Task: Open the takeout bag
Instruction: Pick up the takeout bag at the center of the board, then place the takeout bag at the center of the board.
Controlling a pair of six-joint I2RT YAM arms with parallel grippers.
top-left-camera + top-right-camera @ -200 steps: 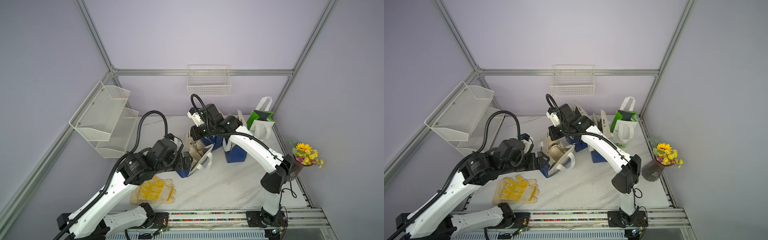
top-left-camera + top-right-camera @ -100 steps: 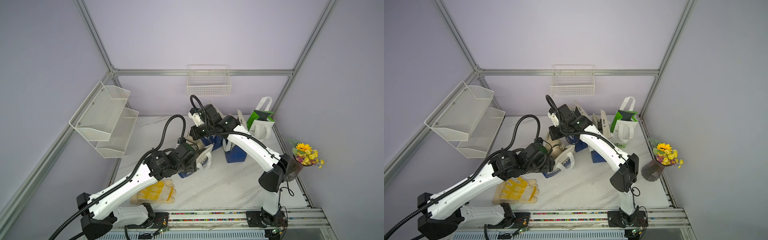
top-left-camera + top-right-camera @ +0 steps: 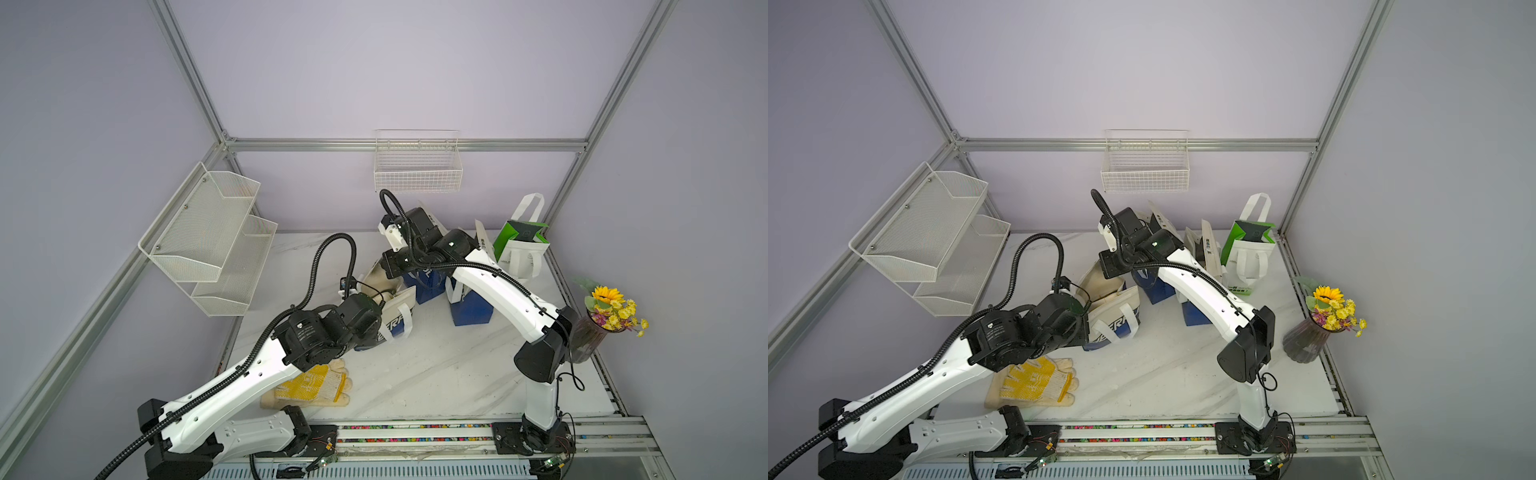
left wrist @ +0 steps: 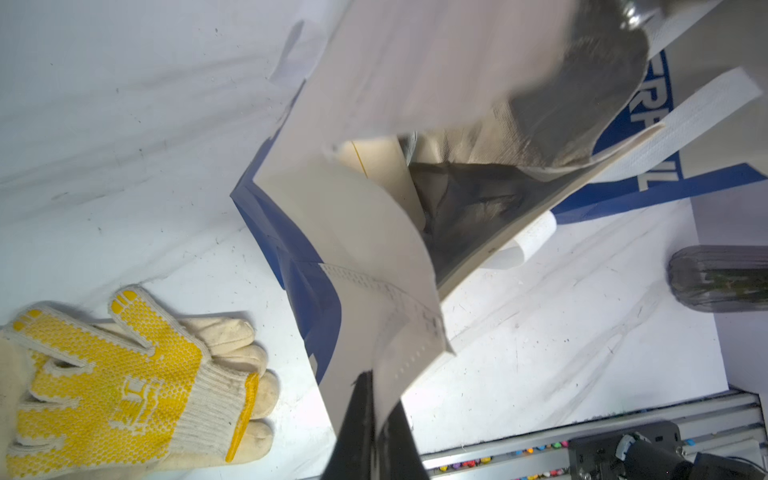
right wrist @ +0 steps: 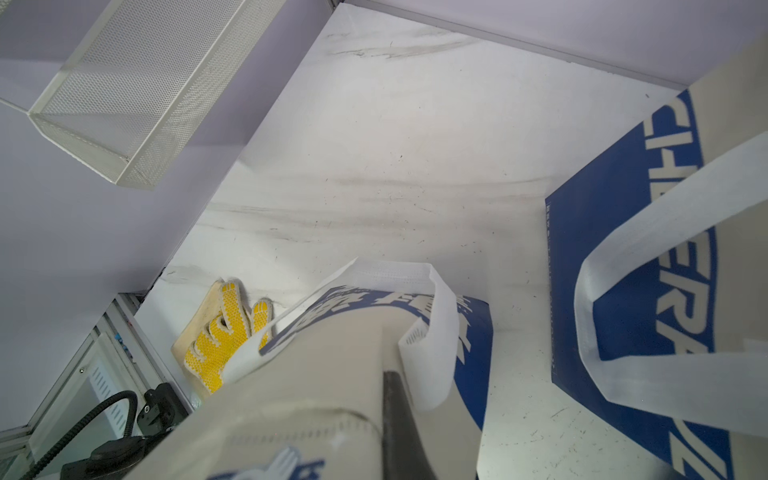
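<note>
Just past the yellow gloves point(image 3: 316, 384), the left tool point(image 4: 376, 399) is clenched on the near wall of the takeout bag point(image 3: 397, 322), which stands mid-worktop point(image 3: 436, 365) with its mouth spread. The right tool point(image 5: 390, 386) grips its far rim, close to other blue bags point(image 3: 469, 307).

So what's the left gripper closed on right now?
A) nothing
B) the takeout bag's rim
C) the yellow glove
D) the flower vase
B: the left wrist view shows the left gripper pinching the white rim of the takeout bag; the glove lies apart, untouched.
</note>
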